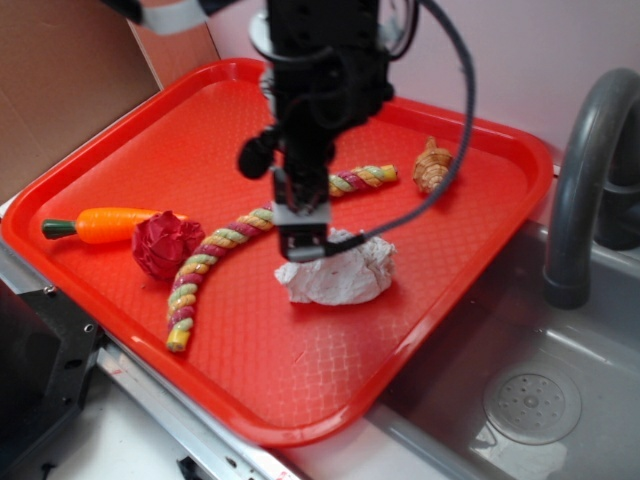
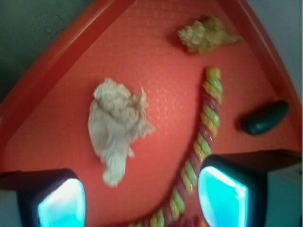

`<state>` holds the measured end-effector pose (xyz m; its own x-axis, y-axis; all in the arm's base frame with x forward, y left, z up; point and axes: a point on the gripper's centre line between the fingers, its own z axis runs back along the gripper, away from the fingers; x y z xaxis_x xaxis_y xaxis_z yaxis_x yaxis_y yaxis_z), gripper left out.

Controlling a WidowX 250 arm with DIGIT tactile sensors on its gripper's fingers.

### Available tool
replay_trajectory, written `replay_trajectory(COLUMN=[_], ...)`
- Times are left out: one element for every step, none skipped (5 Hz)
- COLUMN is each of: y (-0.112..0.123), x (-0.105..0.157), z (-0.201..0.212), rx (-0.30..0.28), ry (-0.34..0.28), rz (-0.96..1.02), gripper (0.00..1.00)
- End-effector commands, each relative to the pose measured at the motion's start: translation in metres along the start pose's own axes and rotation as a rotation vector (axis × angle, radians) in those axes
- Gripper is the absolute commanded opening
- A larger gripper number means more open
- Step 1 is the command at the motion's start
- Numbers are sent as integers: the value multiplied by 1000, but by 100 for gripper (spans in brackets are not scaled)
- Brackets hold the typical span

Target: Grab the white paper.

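The white paper [image 1: 337,272] is a lumpy off-white wad on the red tray [image 1: 300,370], near its right front part. It also shows in the wrist view [image 2: 117,126], ahead of the jaws and a little left. My gripper [image 1: 300,245] hangs just above the wad's left back edge. In the wrist view the gripper [image 2: 142,198] is open and empty, its two cyan pads [image 2: 61,201] wide apart, with tray and part of a twisted rope showing between them.
A twisted coloured rope [image 1: 215,255] runs across the tray, beside the right pad in the wrist view [image 2: 203,137]. A dark red paper wad [image 1: 165,243], a toy carrot [image 1: 110,224] and a tan shell-like toy [image 1: 433,165] lie around. A grey sink with faucet [image 1: 585,190] is right.
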<state>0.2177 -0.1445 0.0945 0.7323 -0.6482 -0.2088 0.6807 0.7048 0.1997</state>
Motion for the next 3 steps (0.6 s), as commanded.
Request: replay_trajectory(y=[-21, -22, -22], x=[7, 5, 6], z=[-35, -43, -48], rx=[1, -20, -34], ry=[88, 134, 157], rz=[-157, -213, -198], gripper=[100, 100, 100])
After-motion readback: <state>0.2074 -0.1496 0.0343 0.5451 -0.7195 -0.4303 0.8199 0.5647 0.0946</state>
